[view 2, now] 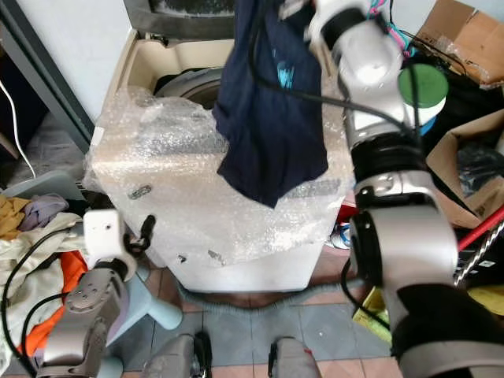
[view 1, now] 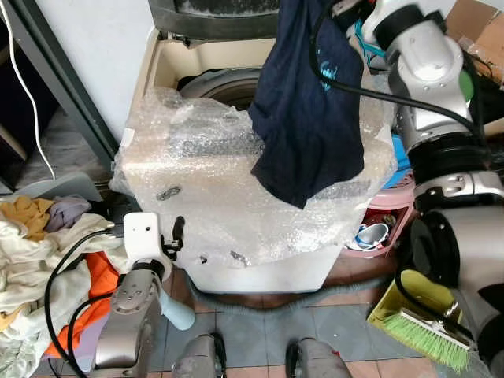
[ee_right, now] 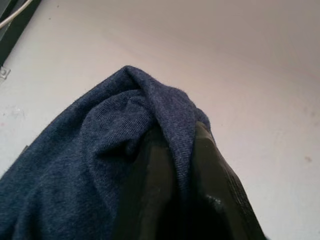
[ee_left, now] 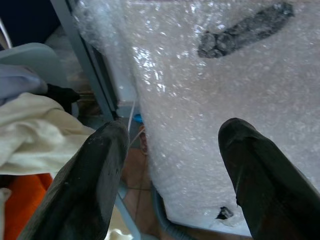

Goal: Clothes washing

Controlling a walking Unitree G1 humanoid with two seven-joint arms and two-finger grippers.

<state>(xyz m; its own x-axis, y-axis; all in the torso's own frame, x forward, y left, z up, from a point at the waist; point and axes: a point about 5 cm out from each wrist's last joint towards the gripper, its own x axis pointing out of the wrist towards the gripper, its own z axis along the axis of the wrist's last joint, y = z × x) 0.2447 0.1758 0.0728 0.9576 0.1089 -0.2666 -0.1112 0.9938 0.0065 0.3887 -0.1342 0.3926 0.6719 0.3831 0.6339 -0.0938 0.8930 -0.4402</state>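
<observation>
Navy shirt (view 1: 307, 118) hanging lengthwise downward

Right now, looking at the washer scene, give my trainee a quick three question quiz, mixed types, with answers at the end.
1. True or false: the right claw is shut on the navy garment, holding it up above the washing machine.
2. Multiple choice: what covers the top and front of the washing machine? A) a towel B) bubble wrap C) cardboard
3. Short answer: what is the state of the left claw, and where is it?

Key
1. True; the cloth is pinched between its fingers.
2. B, the bubble wrap.
3. Open and empty, low beside the machine's front, near the pile of clothes on the chair.
</observation>
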